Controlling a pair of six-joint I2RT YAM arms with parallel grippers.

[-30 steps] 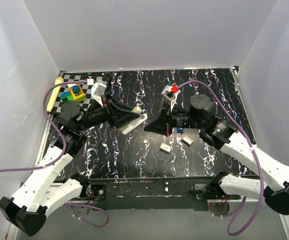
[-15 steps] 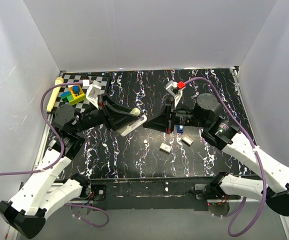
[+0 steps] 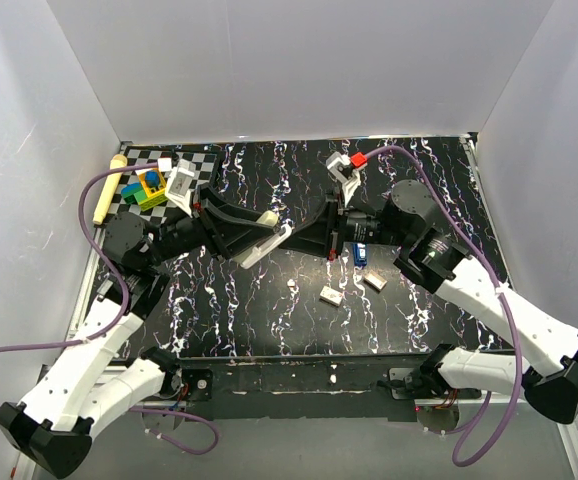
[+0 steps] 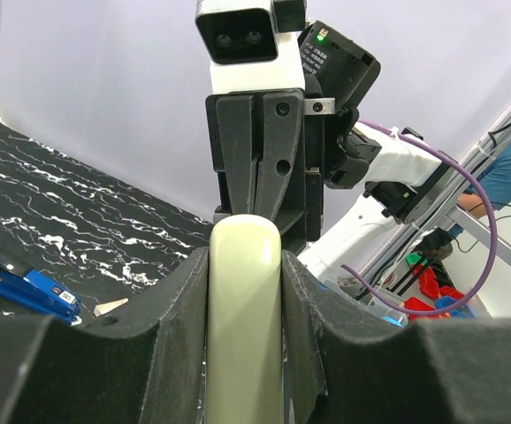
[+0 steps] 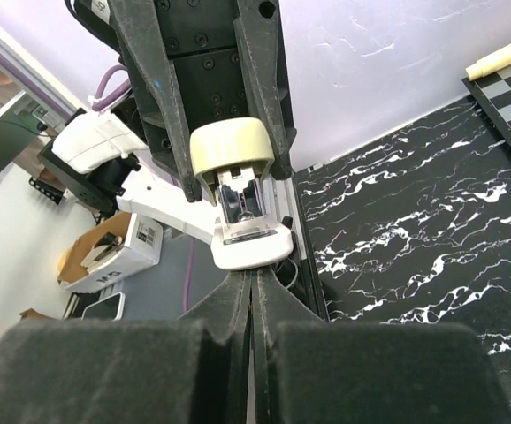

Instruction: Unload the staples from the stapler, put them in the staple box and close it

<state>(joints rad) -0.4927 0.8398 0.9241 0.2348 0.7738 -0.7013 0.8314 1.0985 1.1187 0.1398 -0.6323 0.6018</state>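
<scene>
Left pincer (image 3: 256,233) stays clamped round the cream stapler (image 4: 244,300), held up off the bench (image 3: 439,180). Since a second ago we've watched both arms rise. The right pincer (image 5: 254,305), clenched on nothing, has closed the gap, and its tips now sit right at the stapler's open front. Two small pale boxes lie on the bench, just on the near side of the blue stapler (image 3: 360,254). Silvery metal shows in the open channel; we can't tell if that's staples.
</scene>
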